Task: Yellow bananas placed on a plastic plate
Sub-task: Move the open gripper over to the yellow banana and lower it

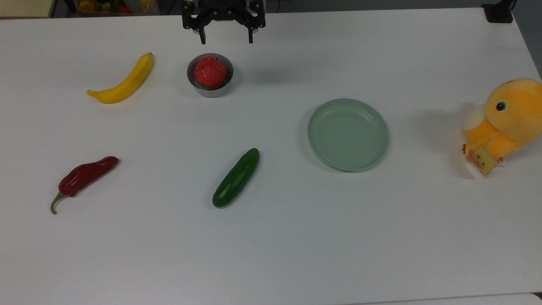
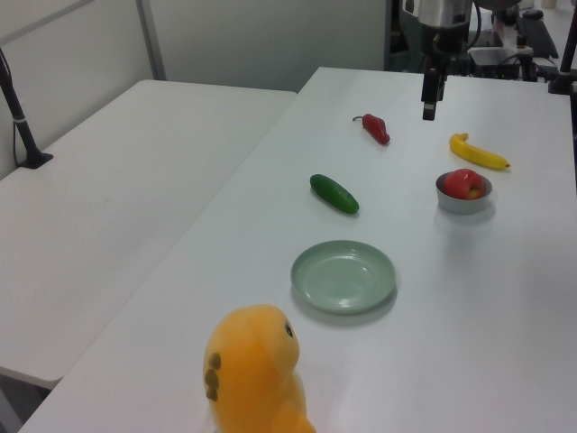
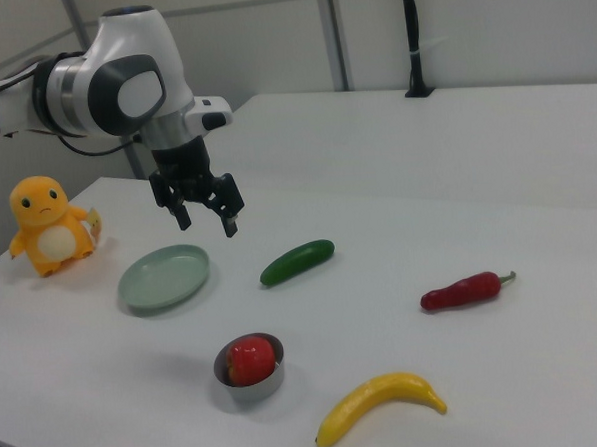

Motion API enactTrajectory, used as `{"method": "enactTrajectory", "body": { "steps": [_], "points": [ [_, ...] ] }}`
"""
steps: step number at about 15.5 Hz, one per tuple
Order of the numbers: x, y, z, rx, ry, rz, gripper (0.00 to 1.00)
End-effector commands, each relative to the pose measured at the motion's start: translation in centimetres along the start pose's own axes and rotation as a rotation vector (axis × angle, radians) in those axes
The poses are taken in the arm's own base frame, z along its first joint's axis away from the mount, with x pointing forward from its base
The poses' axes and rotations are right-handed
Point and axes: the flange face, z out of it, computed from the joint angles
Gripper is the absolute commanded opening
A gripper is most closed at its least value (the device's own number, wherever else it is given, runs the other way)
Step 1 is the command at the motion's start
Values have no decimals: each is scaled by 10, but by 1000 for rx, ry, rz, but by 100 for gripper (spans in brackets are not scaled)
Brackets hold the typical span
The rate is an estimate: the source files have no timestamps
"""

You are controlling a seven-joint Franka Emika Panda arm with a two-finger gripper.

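Top view. My gripper [image 1: 226, 41] hangs at the far edge of the white table [image 1: 271, 237], its two fingers spread wide with nothing between them. The yellow banana [image 1: 123, 81] lies flat on the table, toward the top view's left of my fingers and nearer the camera, well apart from them. The small grey metal bowl [image 1: 210, 88] holding a red fruit [image 1: 210, 72] sits just below my fingertips in this picture. The plastic plate [image 1: 348, 134], bare, lies toward the top view's right of my fingers and well apart. The cucumber [image 1: 236, 177] and the red pepper [image 1: 84, 177] lie farther toward the camera.

Left view. My gripper [image 2: 431, 112] hangs above the table surface. The banana [image 2: 480, 152] lies toward the left view's right of my fingers and lower in the picture; the bowl [image 2: 464, 198] lies nearer the camera than the banana. The plate [image 2: 343, 275] lies well toward the camera.

Right view. My fingers [image 3: 230, 227] are held apart, in the air. The banana [image 3: 380, 402] lies toward the right view's right and far below them, nearer the camera than the bowl [image 3: 250, 367]. The plate [image 3: 165, 276] lies just below and toward the right view's left, near the orange plush toy [image 3: 49, 226].
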Motion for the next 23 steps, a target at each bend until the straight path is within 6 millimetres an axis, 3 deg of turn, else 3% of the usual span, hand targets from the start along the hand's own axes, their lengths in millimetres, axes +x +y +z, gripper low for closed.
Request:
{"method": "enactTrajectory", "body": {
  "steps": [1,6,12,16,19,23],
  "points": [
    [-2,7,8,2,-23,67,100],
    [-15,66,28,7,-67,177,100],
    [-43,163,45,0,-87,331,100],
    [-61,213,83,-32,2,413,100],
    [-73,229,111,-37,5,444,100],
    [-68,235,146,-68,-23,450,100]
  ]
}}
